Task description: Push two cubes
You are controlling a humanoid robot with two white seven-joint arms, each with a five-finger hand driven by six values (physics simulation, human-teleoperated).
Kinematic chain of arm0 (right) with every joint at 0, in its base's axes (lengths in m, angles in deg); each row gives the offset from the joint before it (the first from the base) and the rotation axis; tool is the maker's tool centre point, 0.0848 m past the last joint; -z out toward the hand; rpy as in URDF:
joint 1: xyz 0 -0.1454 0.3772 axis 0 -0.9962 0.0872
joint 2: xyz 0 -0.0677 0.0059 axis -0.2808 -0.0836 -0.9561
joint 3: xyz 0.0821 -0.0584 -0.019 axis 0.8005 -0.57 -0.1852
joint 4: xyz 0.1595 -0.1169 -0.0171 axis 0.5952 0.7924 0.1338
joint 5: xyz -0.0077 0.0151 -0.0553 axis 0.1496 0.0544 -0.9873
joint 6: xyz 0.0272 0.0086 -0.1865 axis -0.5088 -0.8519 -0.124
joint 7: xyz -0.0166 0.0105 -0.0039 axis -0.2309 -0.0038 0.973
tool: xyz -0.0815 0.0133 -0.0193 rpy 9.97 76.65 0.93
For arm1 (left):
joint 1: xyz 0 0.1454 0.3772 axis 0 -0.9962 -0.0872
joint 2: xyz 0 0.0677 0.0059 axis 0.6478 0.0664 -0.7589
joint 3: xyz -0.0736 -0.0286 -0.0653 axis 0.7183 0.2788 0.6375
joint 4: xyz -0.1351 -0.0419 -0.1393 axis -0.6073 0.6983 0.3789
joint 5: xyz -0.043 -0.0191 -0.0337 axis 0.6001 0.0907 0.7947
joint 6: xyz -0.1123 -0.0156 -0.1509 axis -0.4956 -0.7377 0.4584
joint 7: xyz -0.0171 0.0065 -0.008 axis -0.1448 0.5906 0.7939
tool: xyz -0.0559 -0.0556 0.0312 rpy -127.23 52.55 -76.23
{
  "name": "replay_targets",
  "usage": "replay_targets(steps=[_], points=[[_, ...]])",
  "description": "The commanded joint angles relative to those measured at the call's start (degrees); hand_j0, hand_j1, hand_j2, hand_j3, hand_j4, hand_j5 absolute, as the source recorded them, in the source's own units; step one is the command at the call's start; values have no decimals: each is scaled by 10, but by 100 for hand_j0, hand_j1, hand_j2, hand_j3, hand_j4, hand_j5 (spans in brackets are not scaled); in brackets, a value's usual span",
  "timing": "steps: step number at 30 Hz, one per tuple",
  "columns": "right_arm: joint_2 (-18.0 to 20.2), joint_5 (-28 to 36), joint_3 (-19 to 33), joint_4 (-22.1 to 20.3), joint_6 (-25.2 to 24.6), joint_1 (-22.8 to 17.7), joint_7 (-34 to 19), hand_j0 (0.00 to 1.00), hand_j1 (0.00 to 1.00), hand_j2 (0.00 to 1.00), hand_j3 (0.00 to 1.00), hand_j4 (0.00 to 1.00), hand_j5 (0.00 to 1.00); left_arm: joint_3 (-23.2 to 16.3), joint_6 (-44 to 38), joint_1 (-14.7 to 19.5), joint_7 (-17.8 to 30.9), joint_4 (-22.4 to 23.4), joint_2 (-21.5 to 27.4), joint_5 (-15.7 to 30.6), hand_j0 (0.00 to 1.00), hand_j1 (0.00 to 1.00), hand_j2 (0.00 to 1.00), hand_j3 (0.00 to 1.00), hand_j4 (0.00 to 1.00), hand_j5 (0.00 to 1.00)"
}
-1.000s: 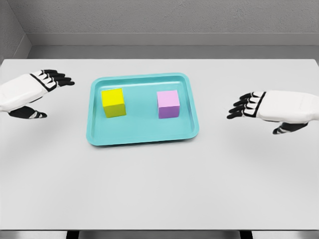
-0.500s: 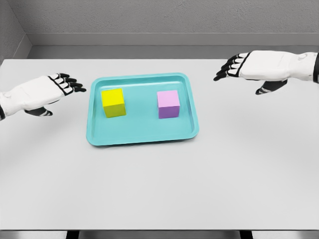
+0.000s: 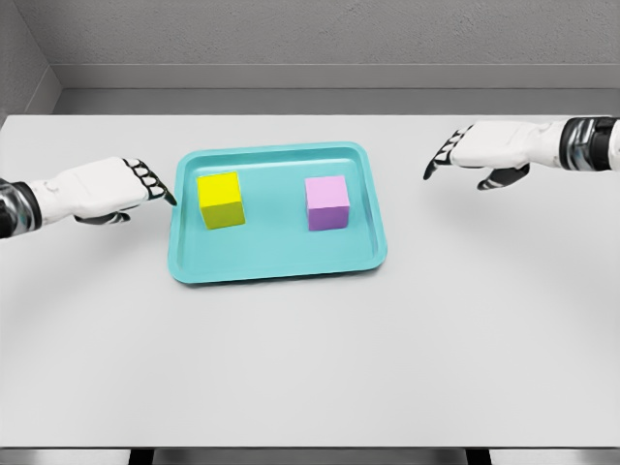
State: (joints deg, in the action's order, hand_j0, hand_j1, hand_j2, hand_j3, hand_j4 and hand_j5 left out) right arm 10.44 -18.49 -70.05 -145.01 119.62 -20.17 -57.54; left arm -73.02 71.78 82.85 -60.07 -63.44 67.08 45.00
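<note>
- Sitting on the white tabletop (image 3: pixel 310 368) is a teal tray (image 3: pixel 281 262), its long axis running left to right and turned slightly so the right end lies a little farther from the camera.
- The yellow cube (image 3: pixel 221 199) stands in the tray's left half, flat on its base, twisted a touch out of line with the tray's edges.
- The purple cube (image 3: pixel 327 202) stands in the right half, well apart from the yellow one, its faces nearly square to the camera.
- The left hand (image 3: pixel 102 187) hovers just outside the tray's left rim, its fingers (image 3: pixel 155 180) extended together and pointing right toward the yellow cube, holding nothing.
- The right hand (image 3: pixel 481 147) hangs beyond the tray's far right corner, fingers stretched out and angled left and down, thumb apart, grasping nothing.
- Neither hand touches a cube.
</note>
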Motion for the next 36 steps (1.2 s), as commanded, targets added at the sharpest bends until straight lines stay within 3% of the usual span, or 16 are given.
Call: replay_targets(steps=[1, 4, 16, 27, 36], points=[[-17, 1, 7, 1, -2, -2, 0, 72, 72, 72, 72, 72, 72, -7, -1, 0, 0, 7, 0, 2, 73, 73, 73, 73, 73, 73], [-36, 3, 31, -2, -2, -4, 0, 72, 72, 72, 72, 72, 72, -7, -1, 3, 0, 9, -1, 2, 74, 74, 74, 74, 74, 74], [-63, -2, 31, 9, -2, -26, 0, 69, 69, 69, 69, 69, 69, -28, -1, 33, 9, 39, -38, 1, 74, 74, 74, 74, 74, 74], [-117, -17, 27, 59, -2, -26, 0, 69, 69, 69, 69, 69, 69, -28, -1, 41, 9, 53, -47, 2, 74, 74, 74, 74, 74, 74], [-140, -30, 24, 60, -2, -24, 0, 68, 68, 68, 68, 68, 68, -28, -1, 43, 15, 58, -59, 2, 74, 74, 74, 74, 74, 74]])
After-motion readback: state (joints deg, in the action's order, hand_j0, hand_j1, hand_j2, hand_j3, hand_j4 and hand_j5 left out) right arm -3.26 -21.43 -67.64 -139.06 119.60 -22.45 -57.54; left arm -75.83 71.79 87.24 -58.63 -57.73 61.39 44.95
